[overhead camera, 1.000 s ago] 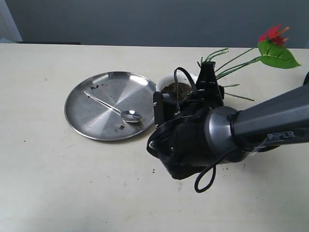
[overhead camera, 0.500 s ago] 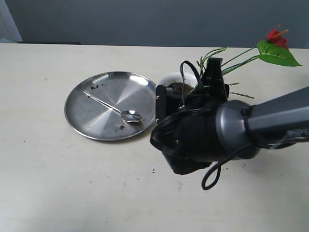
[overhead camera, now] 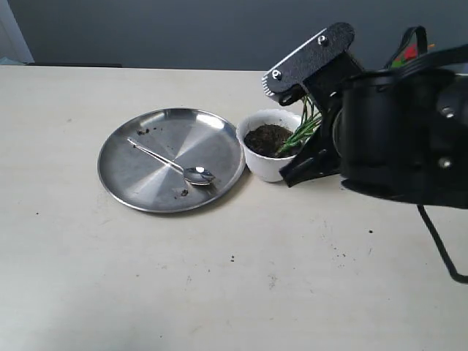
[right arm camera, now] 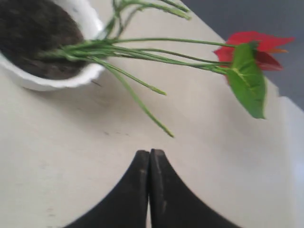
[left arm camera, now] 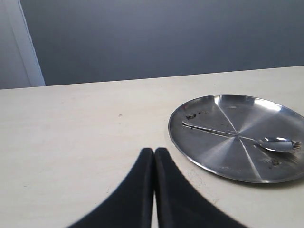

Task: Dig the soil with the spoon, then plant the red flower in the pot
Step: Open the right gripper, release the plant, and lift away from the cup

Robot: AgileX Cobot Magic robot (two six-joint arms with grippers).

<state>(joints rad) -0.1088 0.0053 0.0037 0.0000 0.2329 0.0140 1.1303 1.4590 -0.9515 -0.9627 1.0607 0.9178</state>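
Seemingly at the planting step: red flower (right arm camera: 254, 42) with stem ends in the soil (overhead camera: 267, 137) of the pot (overhead camera: 265, 168), leaning low over the rim, bloom well outside it. Right jaws pressed shut and empty, clear of the stems; left jaws likewise shut, near the plate (overhead camera: 139, 191) bearing the spoon (overhead camera: 164, 159). Calls next, probably, for gripping the stems and standing them upright. Plate rim just beside the pot; open surface (overhead camera: 146, 278) in front.
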